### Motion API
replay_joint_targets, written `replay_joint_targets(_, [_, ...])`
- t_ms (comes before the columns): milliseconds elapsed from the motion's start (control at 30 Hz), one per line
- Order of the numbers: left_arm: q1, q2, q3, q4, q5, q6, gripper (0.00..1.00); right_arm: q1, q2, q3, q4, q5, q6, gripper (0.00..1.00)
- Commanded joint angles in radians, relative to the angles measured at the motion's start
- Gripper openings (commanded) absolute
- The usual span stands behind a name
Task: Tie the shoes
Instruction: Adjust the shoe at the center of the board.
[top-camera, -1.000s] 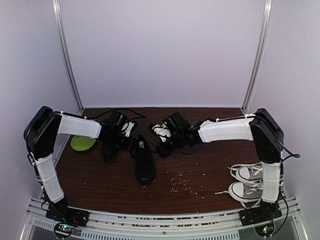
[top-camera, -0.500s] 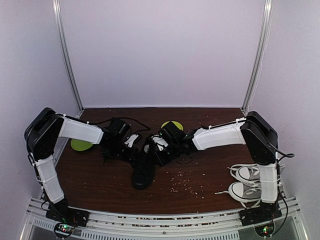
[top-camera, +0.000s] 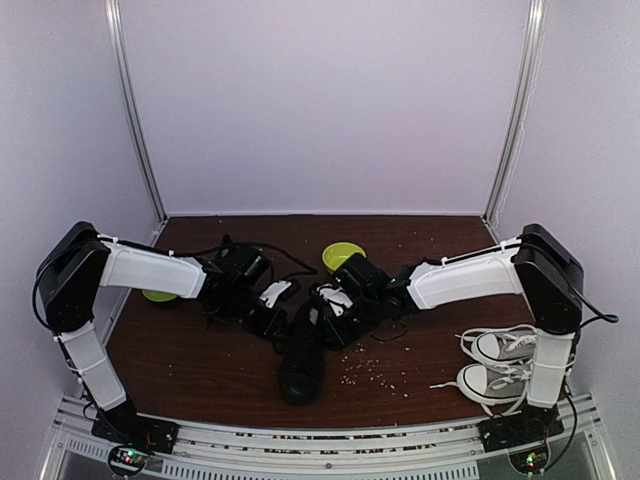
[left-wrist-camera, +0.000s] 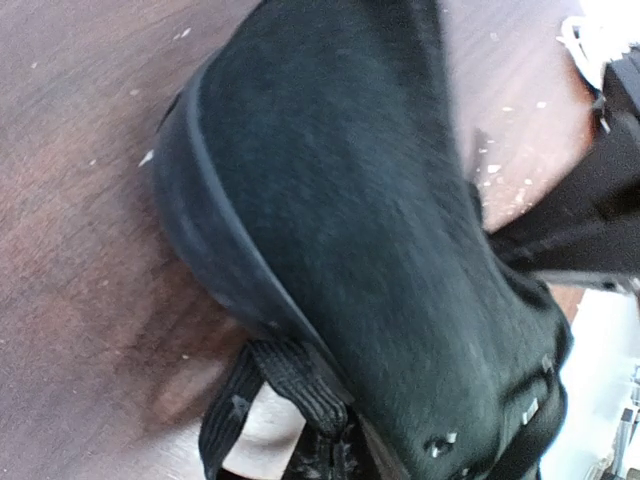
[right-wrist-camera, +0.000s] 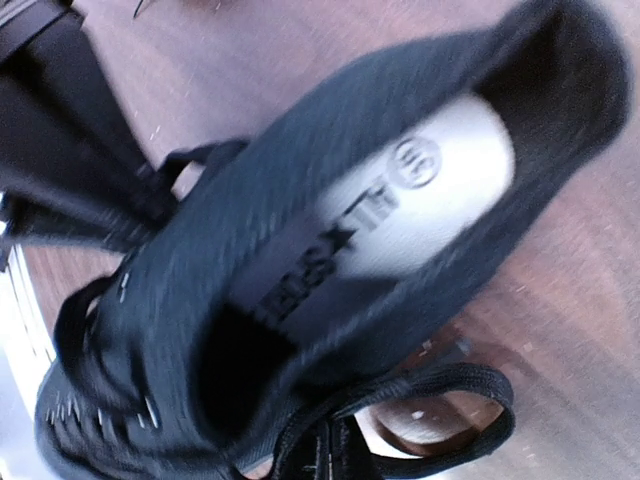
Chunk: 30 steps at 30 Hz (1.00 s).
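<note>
Both arms have closed inward, left claw (top-camera: 272, 300) and right claw (top-camera: 330, 305) now flanking the collar of the black shoe (top-camera: 300, 355), which has been dragged nearer on the counter (top-camera: 200, 370); a lace (right-wrist-camera: 455, 375) pull is likely underway, though neither claw's grip can be told.

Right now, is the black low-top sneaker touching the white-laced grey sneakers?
Apart. The top external view shows bare brown table between the black sneaker and the grey sneakers.
</note>
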Motion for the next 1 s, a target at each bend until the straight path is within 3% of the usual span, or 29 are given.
replay_joint_targets(0, [-0.02,-0.033,0.0,0.032,0.087,0.003,0.0,-0.025,0.0,0.029,0.054,-0.001,-0.014,0.0])
replay_joint_targets(267, [-0.017,0.002,0.02,0.005,0.063,0.029,0.0,-0.027,0.004,0.073,0.007,0.022,-0.039,0.0])
replay_joint_targets(467, [-0.013,-0.02,0.03,-0.131,-0.09,0.126,0.0,-0.032,-0.076,0.026,-0.053,0.052,-0.08,0.0])
replay_joint_targets(633, [-0.013,-0.081,0.002,-0.149,-0.118,0.134,0.0,-0.039,-0.156,-0.01,-0.117,0.037,-0.136,0.0])
replay_joint_targets(800, [-0.012,-0.206,0.003,-0.216,-0.189,0.195,0.0,-0.039,-0.253,-0.002,-0.19,-0.059,-0.203,0.0])
replay_joint_targets(967, [-0.014,-0.442,0.015,-0.242,-0.17,0.383,0.0,-0.039,-0.319,0.035,-0.148,-0.206,-0.174,0.0])
